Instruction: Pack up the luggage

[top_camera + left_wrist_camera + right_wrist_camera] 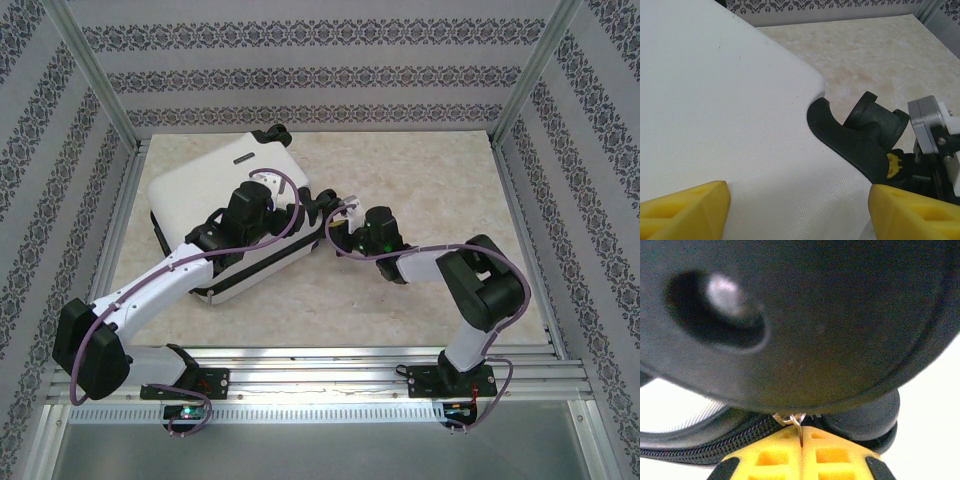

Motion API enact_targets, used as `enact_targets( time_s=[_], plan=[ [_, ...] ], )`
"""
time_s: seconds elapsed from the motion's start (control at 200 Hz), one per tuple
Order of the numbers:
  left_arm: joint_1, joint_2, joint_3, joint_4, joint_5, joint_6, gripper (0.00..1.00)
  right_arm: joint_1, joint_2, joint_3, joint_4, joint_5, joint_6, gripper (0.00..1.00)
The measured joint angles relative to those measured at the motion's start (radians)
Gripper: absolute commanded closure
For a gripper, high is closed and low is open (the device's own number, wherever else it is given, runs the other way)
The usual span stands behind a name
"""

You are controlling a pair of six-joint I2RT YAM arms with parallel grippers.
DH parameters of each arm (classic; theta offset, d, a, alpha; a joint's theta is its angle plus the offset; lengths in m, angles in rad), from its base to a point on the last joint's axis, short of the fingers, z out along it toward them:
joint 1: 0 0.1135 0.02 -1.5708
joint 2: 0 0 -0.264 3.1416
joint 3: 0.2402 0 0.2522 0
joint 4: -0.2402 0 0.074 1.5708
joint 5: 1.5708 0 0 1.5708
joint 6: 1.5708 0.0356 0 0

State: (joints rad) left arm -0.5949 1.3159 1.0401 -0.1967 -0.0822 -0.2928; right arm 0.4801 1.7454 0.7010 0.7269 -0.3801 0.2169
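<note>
Top external view: the luggage (215,195) is seen lying flat and closed on the table (440,180). It sits in the table's far left part, skewed to the edges, with one wheeled corner close to the far edge. The left gripper (285,200) is held over the white shell near the case's right-hand corner. In the left wrist view its yellow fingertips (685,207) are spread wide apart just above the shell, and nothing is gripped. A black caster wheel (875,122) is seen beyond the rounded corner. The right gripper (328,215) is set against that same right-hand corner. In the right wrist view its fingers are pressed together under a large, blurred black wheel. A small metal piece, seemingly the zipper pull (792,419), is pinched between them. The black zipper (700,450) is seen running off to the left.
</note>
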Motion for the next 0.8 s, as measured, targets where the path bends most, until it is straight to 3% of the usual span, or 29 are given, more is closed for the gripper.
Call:
enact_targets(
  time_s=[0.35, 0.61, 0.799],
  plan=[
    [0.0, 0.013, 0.013, -0.002, -0.003, 0.004, 0.26, -0.109, 0.121, 0.074, 0.078, -0.32, 0.016, 1.0],
    [0.016, -0.116, -0.024, -0.14, -0.067, -0.104, 0.17, -0.109, 0.124, 0.078, 0.079, -0.343, 0.02, 1.0],
    [0.164, -0.338, -0.116, -0.309, -0.147, -0.257, 0.12, -0.091, 0.124, 0.077, 0.088, -0.335, 0.02, 1.0]
  ],
)
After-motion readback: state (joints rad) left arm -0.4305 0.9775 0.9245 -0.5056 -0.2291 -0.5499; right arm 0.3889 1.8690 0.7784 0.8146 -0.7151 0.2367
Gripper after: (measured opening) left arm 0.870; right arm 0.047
